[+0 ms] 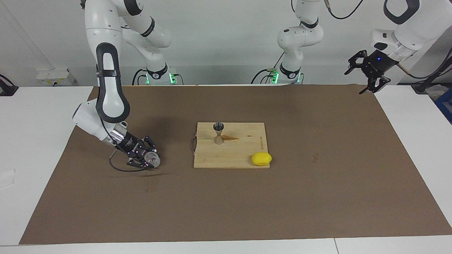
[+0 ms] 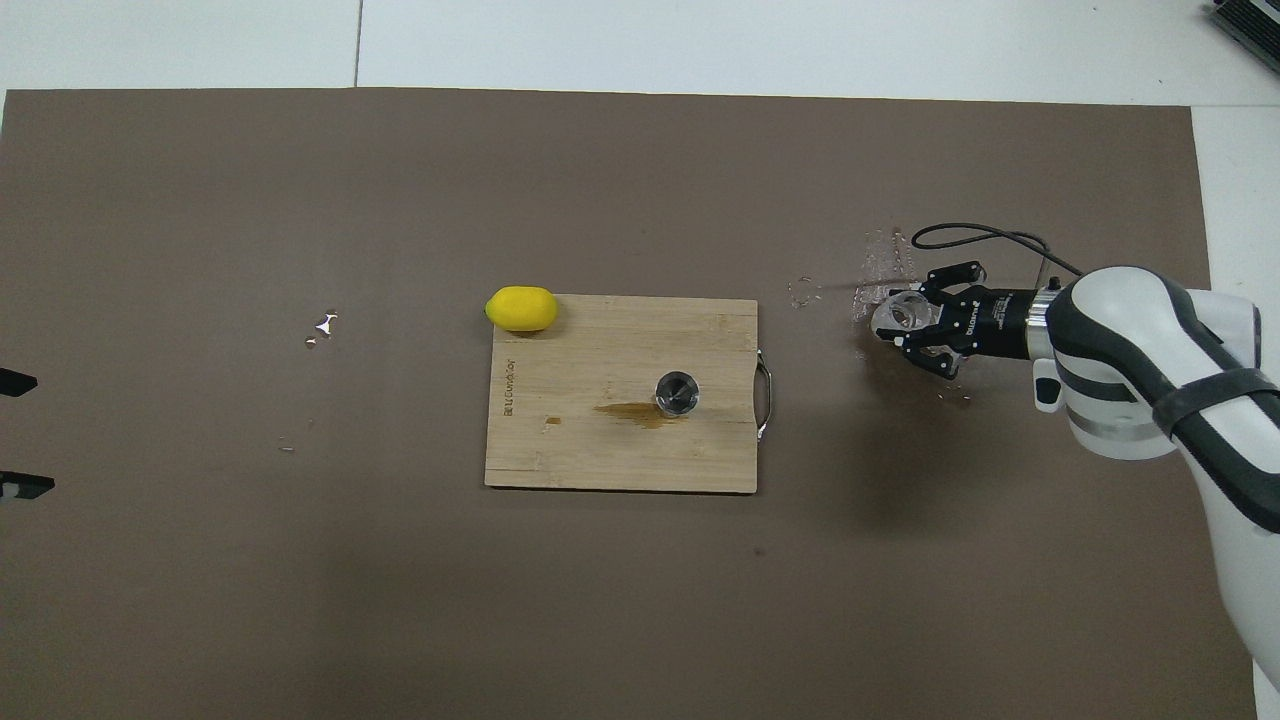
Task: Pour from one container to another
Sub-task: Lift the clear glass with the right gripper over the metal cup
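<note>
Right gripper clamps the glass for pouring into the jigger; left gripper waits, fingers apart.

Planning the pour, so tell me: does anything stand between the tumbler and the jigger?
Nothing visible does. The right gripper is shut on the tumbler; only bare mat and cutting board lie before the jigger.
</note>
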Available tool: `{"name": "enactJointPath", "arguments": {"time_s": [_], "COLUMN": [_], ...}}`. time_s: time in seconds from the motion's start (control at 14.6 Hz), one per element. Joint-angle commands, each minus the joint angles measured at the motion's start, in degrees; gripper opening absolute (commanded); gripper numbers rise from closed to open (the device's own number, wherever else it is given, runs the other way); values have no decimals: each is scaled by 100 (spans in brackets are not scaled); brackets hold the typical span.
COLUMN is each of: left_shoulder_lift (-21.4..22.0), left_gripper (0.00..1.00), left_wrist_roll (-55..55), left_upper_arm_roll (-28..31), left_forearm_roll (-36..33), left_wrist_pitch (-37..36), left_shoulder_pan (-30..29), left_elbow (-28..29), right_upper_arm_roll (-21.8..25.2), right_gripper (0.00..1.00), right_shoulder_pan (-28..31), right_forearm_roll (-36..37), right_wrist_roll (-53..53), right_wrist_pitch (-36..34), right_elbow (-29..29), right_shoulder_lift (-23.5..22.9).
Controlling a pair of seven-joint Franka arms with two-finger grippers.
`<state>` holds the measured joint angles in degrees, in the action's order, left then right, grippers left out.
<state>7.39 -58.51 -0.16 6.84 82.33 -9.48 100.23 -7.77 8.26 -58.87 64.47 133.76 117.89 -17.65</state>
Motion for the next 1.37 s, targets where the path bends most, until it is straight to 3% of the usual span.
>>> {"name": "enactJointPath", "arguments": {"time_s": [0.0,0.27,0.75,1.03,1.3], "left_shoulder_lift": [149,149,140,149,97], "left_gripper": [100,100,100,100,100], "left_wrist_roll": [2020,3177,4084,4637,4972], "left_upper_arm_roll": [-19,-28,-46,-2,-46], "left_forearm_roll": [-209,-366,-517,-517,-798], "left_wrist_pitch": [-15,203,539,555,1179], "left_shoulder_pan": [95,78,262,183,341], "left_elbow": [50,67,23,-3,67], "right_upper_arm_roll": [13,21,21,13,-5], "right_gripper": [2,0,0,0,0], "right_shoulder_pan": [-332,-965,-2003,-2206,-2223], "right_forearm_roll": [199,471,2413,3257,3925], "right_wrist_roll": [-101,-49,2217,2947,3220], "right_wrist_pitch": [107,107,10,-358,-815], "right_elbow": [164,129,-38,-380,-775], "right_shoulder_lift": [341,570,834,816,799]}}
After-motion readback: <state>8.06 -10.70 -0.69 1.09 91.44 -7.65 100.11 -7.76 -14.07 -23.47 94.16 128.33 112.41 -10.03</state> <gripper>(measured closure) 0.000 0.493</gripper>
